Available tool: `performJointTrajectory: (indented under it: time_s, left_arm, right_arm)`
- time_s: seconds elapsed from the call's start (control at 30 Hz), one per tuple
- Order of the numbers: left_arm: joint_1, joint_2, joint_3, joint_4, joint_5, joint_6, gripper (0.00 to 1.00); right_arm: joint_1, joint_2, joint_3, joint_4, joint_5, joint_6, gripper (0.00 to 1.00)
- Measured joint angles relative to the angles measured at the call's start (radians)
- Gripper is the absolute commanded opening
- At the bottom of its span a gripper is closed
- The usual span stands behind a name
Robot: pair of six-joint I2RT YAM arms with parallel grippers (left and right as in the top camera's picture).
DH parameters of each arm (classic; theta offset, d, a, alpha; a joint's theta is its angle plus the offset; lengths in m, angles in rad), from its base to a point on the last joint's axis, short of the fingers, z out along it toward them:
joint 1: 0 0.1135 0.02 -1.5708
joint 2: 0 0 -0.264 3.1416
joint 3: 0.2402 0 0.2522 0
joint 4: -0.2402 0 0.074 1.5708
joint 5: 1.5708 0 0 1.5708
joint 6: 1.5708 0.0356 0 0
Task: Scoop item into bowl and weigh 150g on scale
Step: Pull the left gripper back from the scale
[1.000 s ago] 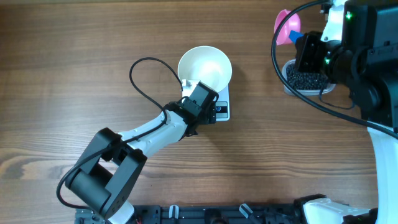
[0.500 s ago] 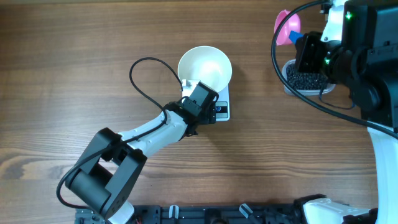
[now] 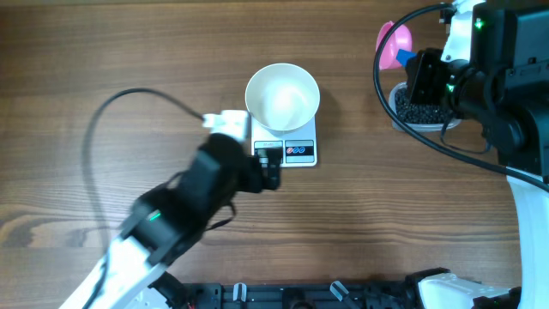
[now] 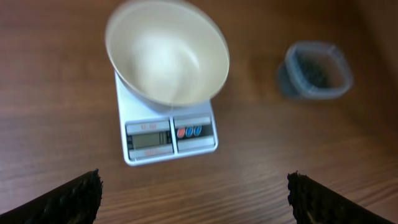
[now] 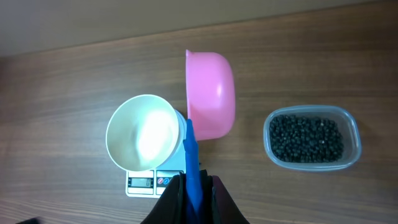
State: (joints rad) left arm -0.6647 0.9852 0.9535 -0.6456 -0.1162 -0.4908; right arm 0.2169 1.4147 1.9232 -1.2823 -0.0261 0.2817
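Right pincer [image 5: 194,185]: jaws shut on the blue handle [image 5: 191,146] of the pink scoop [image 5: 211,93]. In the right wrist view the scoop stands at 12 o'clock from the jaws, tipped on its side, mouth toward 9 o'clock. The clear tub [image 5: 311,164] lies at 2 o'clock, apart from the scoop, and the beads [image 5: 305,138] lie in it as a dark loose layer. The bowl [image 5: 124,140] is at 10 o'clock, inside plain white, seated on the scale [image 5: 155,182]. Left pincer [image 4: 194,202]: jaws spread wide, gripping nothing, over the table [image 3: 103,51]. In the left wrist view the scale is at 12 o'clock, near the jaws but apart, display and buttons facing them, readout too blurred to read. The bowl covers its far half. The tub is at 2 o'clock, well apart.
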Motion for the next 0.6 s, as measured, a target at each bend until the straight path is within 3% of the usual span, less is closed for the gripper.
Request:
performJointTrajectory:
  time_s: [0.13,0.27,0.5,0.6]
  left_arm:
    - [0.223,-0.214,0.004,-0.061,-0.065,0.000,1.00]
    - [0.341,-0.251,0.009,-0.200,-0.092,0.000,1.00]
    - [0.353,-0.182,0.009,-0.260,-0.096,0.000,1.00]
    - [0.353,-0.156,0.009,-0.260,-0.097,0.000,1.00]
  right_arm:
    - [0.000,0.000,0.000,0.042,-0.021,-0.024,0.04]
    - [0.000,0.000,0.000,0.106,-0.026,-0.050,0.04]
    - [0.000,0.000,0.000,0.162,0.002,-0.060,0.05]
    - [0.000,0.000,0.000,0.269,0.009,-0.059,0.04]
